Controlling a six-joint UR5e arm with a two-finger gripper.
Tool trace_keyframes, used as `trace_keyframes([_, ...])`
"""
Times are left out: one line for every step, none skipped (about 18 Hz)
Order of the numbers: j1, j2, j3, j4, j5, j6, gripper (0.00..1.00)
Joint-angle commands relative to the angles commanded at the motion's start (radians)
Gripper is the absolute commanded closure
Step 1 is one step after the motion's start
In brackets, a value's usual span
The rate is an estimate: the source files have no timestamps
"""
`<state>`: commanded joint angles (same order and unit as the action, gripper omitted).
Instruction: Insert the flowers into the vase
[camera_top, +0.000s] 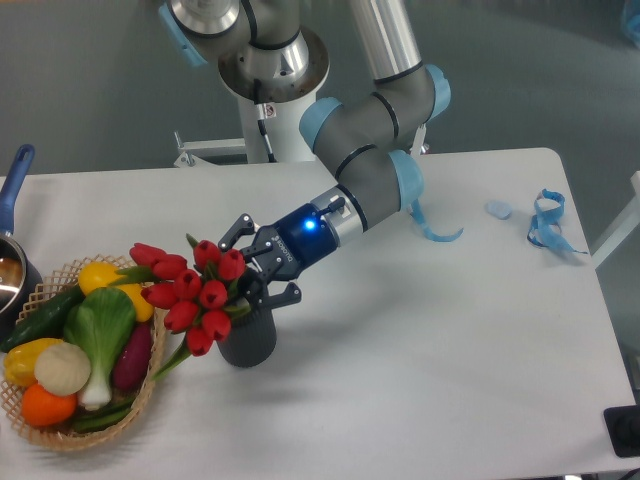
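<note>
The flowers (190, 285), a bunch of red tulips with green leaves, stand with their stems in the dark grey ribbed vase (250, 340) and lean left toward the basket. A green leaf hangs out to the lower left of the vase. My gripper (258, 262) reaches in from the upper right and sits just above the vase mouth, right beside the tulip heads. Its fingers (238, 230) are spread apart, one above the bunch and one by the vase rim. The stems near the mouth are partly hidden by the gripper.
A woven basket (45, 425) of vegetables stands at the front left, close to the vase. A pot with a blue handle (12, 180) is at the left edge. Blue ribbon pieces (545, 220) lie at the back right.
</note>
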<state>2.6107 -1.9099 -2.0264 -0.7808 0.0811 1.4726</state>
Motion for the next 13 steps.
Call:
trace_keyframes([0.011, 0.012, 0.002, 0.000, 0.032, 0.008, 0.00])
trace_keyframes([0.018, 0.023, 0.008, -0.002, 0.063, 0.011, 0.00])
trace_keyframes([0.026, 0.038, 0.006, -0.003, 0.090, 0.011, 0.00])
trace_keyframes([0.034, 0.055, 0.002, -0.003, 0.113, 0.011, 0.00])
trace_keyframes([0.038, 0.069, 0.002, -0.003, 0.132, 0.012, 0.00])
trace_keyframes([0.040, 0.080, 0.002, -0.003, 0.152, 0.011, 0.00])
trace_keyframes([0.045, 0.092, -0.002, -0.005, 0.167, 0.011, 0.00])
trace_keyframes([0.045, 0.104, -0.003, -0.005, 0.184, 0.009, 0.00])
trace_keyframes([0.049, 0.115, 0.003, -0.005, 0.198, 0.006, 0.00])
trace_keyframes([0.060, 0.124, 0.008, -0.003, 0.215, 0.008, 0.00])
trace_keyframes([0.084, 0.144, 0.009, -0.005, 0.254, 0.009, 0.00])
trace_keyframes([0.119, 0.167, 0.011, -0.005, 0.314, 0.012, 0.00])
trace_keyframes([0.150, 0.190, 0.017, -0.003, 0.381, 0.018, 0.00])
